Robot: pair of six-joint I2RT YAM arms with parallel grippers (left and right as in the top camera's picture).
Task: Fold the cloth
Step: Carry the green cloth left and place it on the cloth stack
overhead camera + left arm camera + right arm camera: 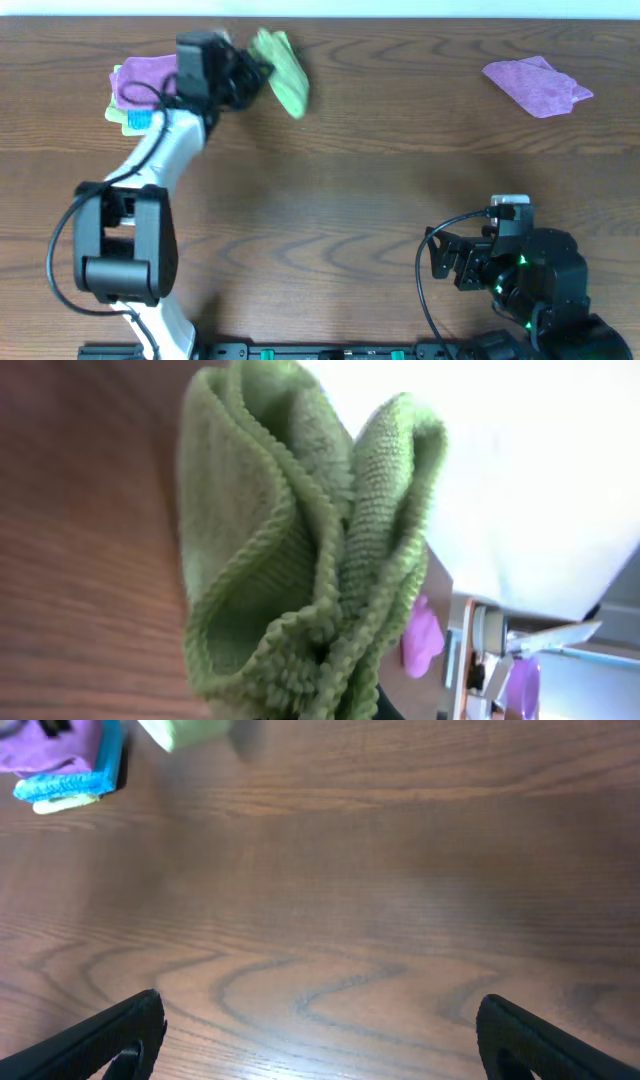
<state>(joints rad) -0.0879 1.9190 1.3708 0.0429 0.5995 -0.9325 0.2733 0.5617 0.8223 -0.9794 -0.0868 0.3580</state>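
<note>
The lime-green cloth [282, 68] hangs bunched from my left gripper [248, 78] at the far left of the table, lifted off the wood. In the left wrist view the cloth [300, 550] fills the middle of the frame in gathered folds, and the fingers are hidden under it. A corner of it shows blurred at the top of the right wrist view [190, 732]. My right gripper [320, 1030] is open and empty, raised over bare wood near the table's front right, also seen in the overhead view [447, 258].
A stack of cloths, purple [140, 80] on top with blue and pale yellow below, lies at the far left beside the left arm; it shows in the right wrist view [60, 760]. Another purple cloth [538, 84] lies crumpled at the far right.
</note>
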